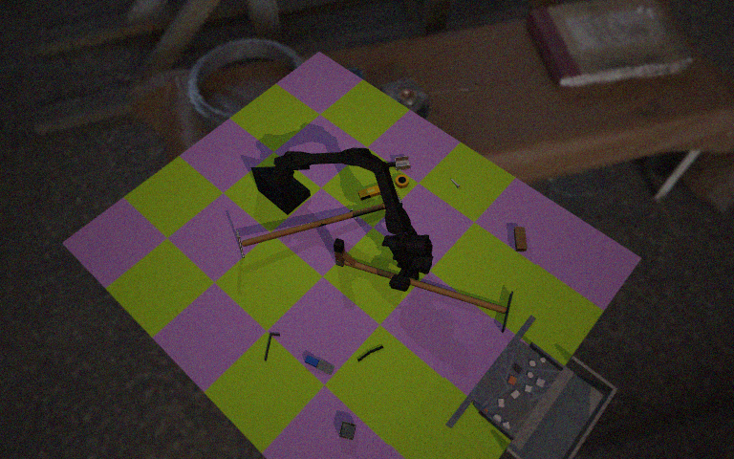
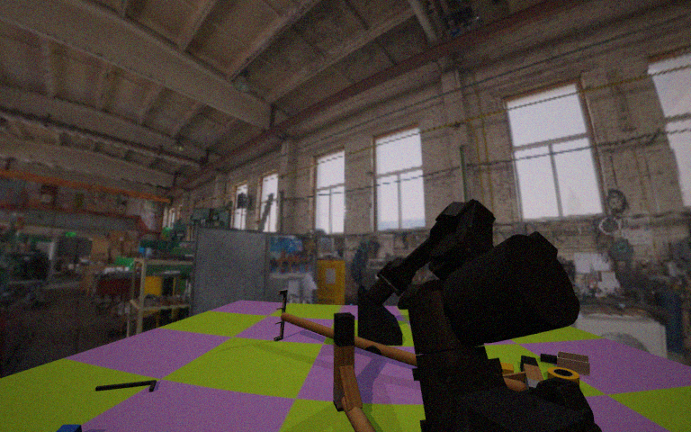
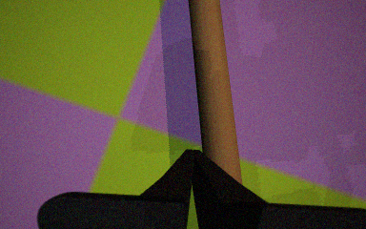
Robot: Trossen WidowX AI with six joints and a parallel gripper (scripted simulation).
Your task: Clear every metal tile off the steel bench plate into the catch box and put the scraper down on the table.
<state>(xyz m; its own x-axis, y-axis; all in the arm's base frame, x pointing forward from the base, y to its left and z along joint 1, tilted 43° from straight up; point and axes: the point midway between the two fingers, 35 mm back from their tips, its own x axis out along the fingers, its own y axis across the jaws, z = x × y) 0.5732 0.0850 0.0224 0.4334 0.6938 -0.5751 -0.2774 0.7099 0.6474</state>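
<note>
- One relation governed the coming move: the bench plate [image 1: 495, 382] lay beyond the working end of the long scraper [image 1: 454, 295], down and to the right of my gripper [image 1: 400, 281] in the top view.
- Gripper state: the jaws were shut on nothing, beside the scraper's wooden handle. In the wrist view the handle [image 3: 214, 95] ran past under the right finger, outside the closed fingertips.
- Gripper location: my closed fingers were beside the handle, nearer its black butt block [image 1: 339, 246] than its blade [image 1: 507, 311], so most of the tool's length extended ahead of me.
- Long axis of the scraper: from upper left (butt) to lower right (blade) in the top view. The blade sat crosswise to the handle.
- Blade position: just short of the plate's near edge, at its upper corner. I judged it offset from the plate's centre line.
- All the metal tiles [image 1: 530, 374] that I could see rested on the plate; none was visible in the catch box [image 1: 606, 386].
- Catch box: touching the plate's far side, further along roughly the same diagonal as the handle.
- Judgement: the next move called for lining the blade up across the plate's near edge, behind the tiles, then pushing along the handle axis toward the box.
- A second long-handled tool [image 1: 303, 227] lay well apart, behind me, and was not involved.
</note>
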